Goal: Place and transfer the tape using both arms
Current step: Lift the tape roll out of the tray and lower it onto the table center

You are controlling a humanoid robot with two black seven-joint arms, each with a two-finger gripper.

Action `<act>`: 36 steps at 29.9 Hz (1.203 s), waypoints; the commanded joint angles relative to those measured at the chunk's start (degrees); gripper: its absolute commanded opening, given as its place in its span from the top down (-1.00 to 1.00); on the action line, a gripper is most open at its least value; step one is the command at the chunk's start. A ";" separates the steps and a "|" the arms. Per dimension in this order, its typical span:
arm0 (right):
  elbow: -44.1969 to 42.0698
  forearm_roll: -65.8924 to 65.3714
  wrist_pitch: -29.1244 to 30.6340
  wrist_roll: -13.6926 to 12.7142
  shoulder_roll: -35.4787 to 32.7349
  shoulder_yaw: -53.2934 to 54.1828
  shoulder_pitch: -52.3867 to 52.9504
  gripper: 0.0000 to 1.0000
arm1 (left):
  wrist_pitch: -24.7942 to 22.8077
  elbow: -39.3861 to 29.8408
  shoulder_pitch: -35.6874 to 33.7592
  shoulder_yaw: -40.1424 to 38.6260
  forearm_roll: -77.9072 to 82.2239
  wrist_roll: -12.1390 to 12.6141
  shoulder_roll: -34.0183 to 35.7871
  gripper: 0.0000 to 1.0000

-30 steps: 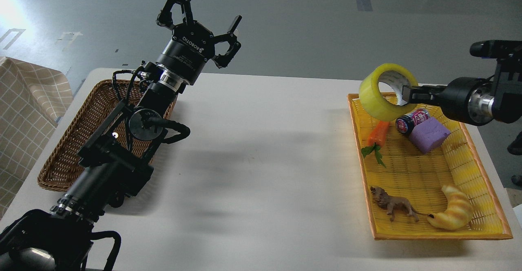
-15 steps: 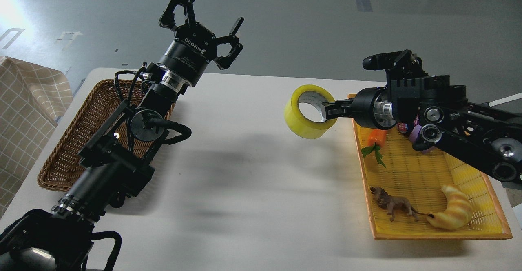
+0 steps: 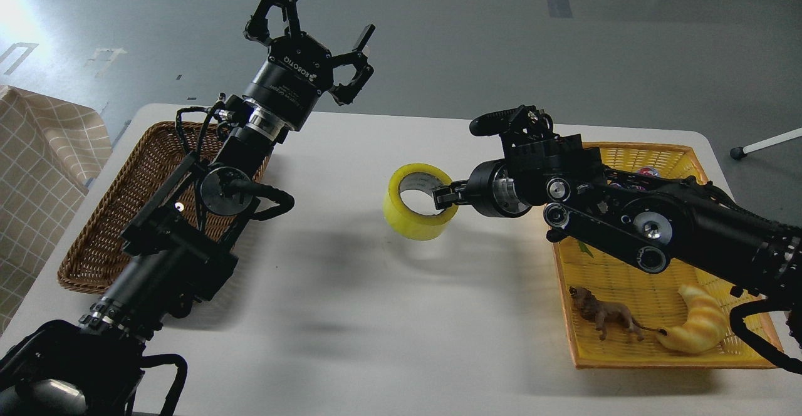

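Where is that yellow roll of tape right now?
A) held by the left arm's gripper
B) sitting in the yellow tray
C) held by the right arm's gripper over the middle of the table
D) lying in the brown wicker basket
C: the right gripper pinches the tape by its rim above the white table, while the left gripper is raised, open and holds nothing.

Legible text: one item. White lettering "ROBOTIQ" on the black body of my left end effector (image 3: 313,27), raised above the far left part of the worktop (image 3: 351,316); a smaller white line sits beside it, too small to read. My right end effector (image 3: 446,195) shows no readable marking. Print inside the tape (image 3: 421,210) core is too faint to make out.
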 commanded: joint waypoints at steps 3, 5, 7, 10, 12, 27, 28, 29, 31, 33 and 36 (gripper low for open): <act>-2.08 -0.19 0.00 0.00 1.72 -2.70 -0.11 0.79 | 0.00 -0.03 -0.04 -0.09 0.00 -0.09 0.00 -0.95; -3.40 -0.36 0.00 0.00 2.95 -2.79 -0.46 0.79 | 0.00 -0.03 -0.04 -0.18 0.00 -0.09 0.00 -0.95; -4.88 -0.54 0.00 0.00 4.09 -2.79 -0.72 0.79 | 0.00 -0.03 -0.04 -0.26 0.00 -0.09 0.00 -0.95; -7.26 -0.63 0.00 0.00 6.11 -2.88 -0.72 0.79 | 0.00 -0.12 -0.04 -0.27 0.00 -0.09 0.09 -0.95; -8.23 -0.71 0.00 0.00 7.08 -2.97 -0.72 0.79 | 0.00 -0.12 -0.04 -0.35 0.00 -0.09 0.09 -0.95; -10.52 -0.89 0.00 0.00 9.19 -3.14 -1.78 0.48 | 0.00 -0.29 0.13 -0.44 0.00 -0.09 0.09 -0.95; -10.78 -0.89 0.00 0.00 9.28 -3.14 -1.78 0.45 | 0.00 -0.29 0.13 -0.44 0.00 -0.09 0.09 -0.95; -11.22 -0.80 0.00 0.00 9.28 -3.14 -1.78 0.42 | 0.00 -0.29 0.13 -0.44 0.00 -0.09 0.09 -0.95; -11.40 -0.80 0.00 0.00 9.28 -3.14 -1.78 0.37 | 0.00 -0.29 0.13 -0.44 0.00 -0.09 0.09 -0.95; -11.40 -0.80 0.00 0.00 9.28 -3.14 -1.87 0.27 | 0.00 -0.29 0.22 -0.44 0.00 -0.09 0.09 -0.95; -11.31 -0.71 0.00 0.00 9.28 -2.97 -2.22 0.01 | 0.00 -0.29 0.22 -0.44 0.00 -0.09 0.09 -0.95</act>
